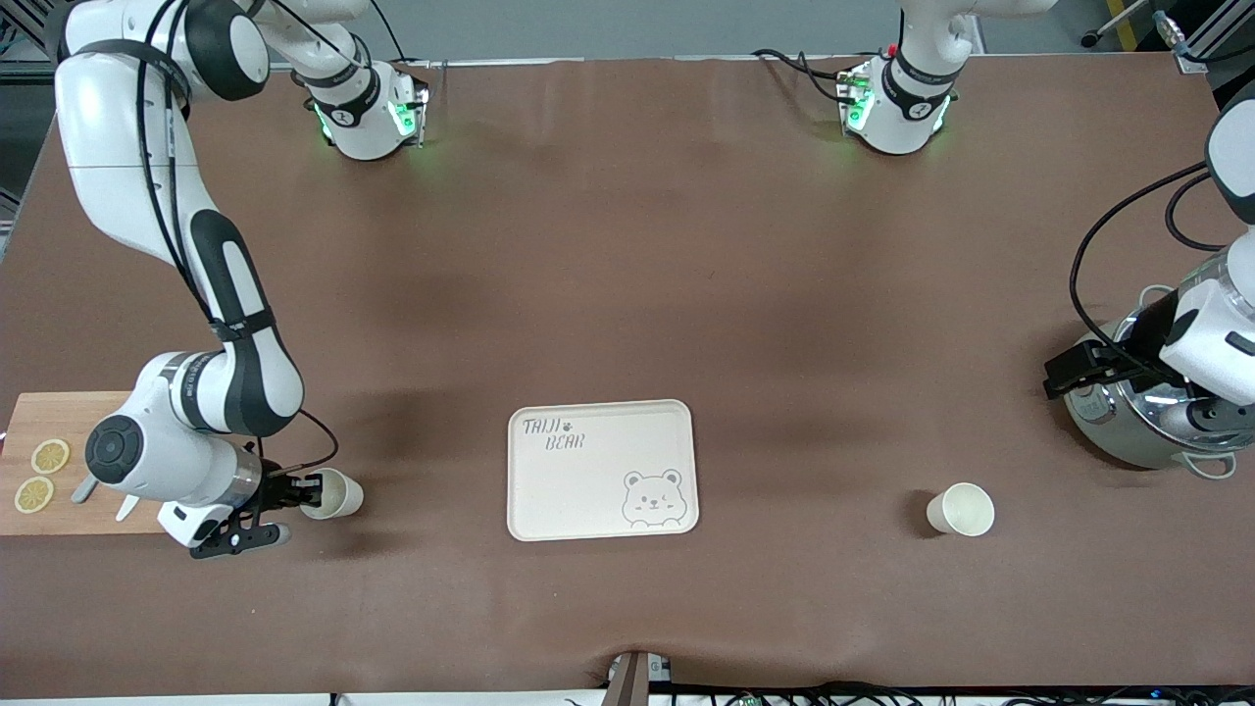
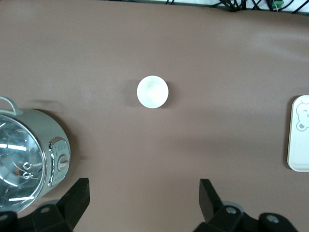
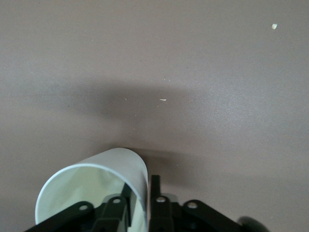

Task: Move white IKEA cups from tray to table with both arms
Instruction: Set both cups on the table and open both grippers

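free: table (image 1: 627,245) between tray (image 1: 601,470) and cups; obstacles: pot (image 1: 1142,417), board (image 1: 69,461) at ends

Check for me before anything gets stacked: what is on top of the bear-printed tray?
Nothing rests on the tray; only its printed bear and lettering show. Both white cups sit off it on the table: one at the right tool, one toward the left arm's end.

Cups: two, one (image 1: 331,493) at the right arm's end, one (image 1: 961,510) toward the left arm's end
Tray: one (image 1: 600,469)
Arms: two
Grippers: two, right (image 1: 306,487), left (image 2: 143,199)
Pot: one (image 1: 1142,417)
Board: one (image 1: 59,410)
Lemon slices: two, (image 1: 50,456) and (image 1: 33,494)
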`<act>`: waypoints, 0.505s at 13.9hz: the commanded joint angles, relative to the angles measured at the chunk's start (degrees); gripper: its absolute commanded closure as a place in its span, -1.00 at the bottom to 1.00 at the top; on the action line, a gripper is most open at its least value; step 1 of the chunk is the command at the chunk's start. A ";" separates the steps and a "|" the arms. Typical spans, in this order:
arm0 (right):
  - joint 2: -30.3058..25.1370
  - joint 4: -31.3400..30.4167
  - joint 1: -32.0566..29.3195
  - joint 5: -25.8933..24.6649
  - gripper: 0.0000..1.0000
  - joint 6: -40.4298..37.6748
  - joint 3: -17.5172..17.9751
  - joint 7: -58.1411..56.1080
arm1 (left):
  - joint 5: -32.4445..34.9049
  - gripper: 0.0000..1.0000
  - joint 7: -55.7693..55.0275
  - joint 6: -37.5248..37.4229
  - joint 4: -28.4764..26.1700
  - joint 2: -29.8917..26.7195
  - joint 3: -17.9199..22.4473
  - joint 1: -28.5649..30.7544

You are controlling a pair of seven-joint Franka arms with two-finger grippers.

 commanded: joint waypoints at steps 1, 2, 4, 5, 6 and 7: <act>-0.59 0.57 -0.30 0.72 -1.00 -0.34 0.17 -0.35 | 0.55 -1.00 0.49 -2.42 1.50 -0.52 -0.36 0.25; -0.85 0.84 -0.22 0.72 -1.00 -0.61 0.17 -0.18 | 0.55 -1.00 0.49 -3.12 2.46 -0.52 -0.27 0.16; -1.90 1.45 -0.13 0.63 -1.00 -2.88 0.17 -0.09 | 0.55 -1.00 0.40 -4.97 3.34 -0.61 -0.18 -0.02; -2.17 2.59 -0.13 0.63 -1.00 -5.07 0.09 -0.09 | 0.55 -1.00 0.40 -5.85 3.43 -0.70 -0.18 -0.02; -2.35 3.99 -0.13 0.37 -1.00 -8.31 0.09 -0.09 | 0.64 -1.00 0.40 -6.03 3.35 -1.39 -0.18 0.16; -2.78 5.31 -0.22 0.28 -1.00 -11.82 0.00 -0.09 | 0.82 -1.00 0.22 -6.12 3.26 -2.79 -0.18 0.07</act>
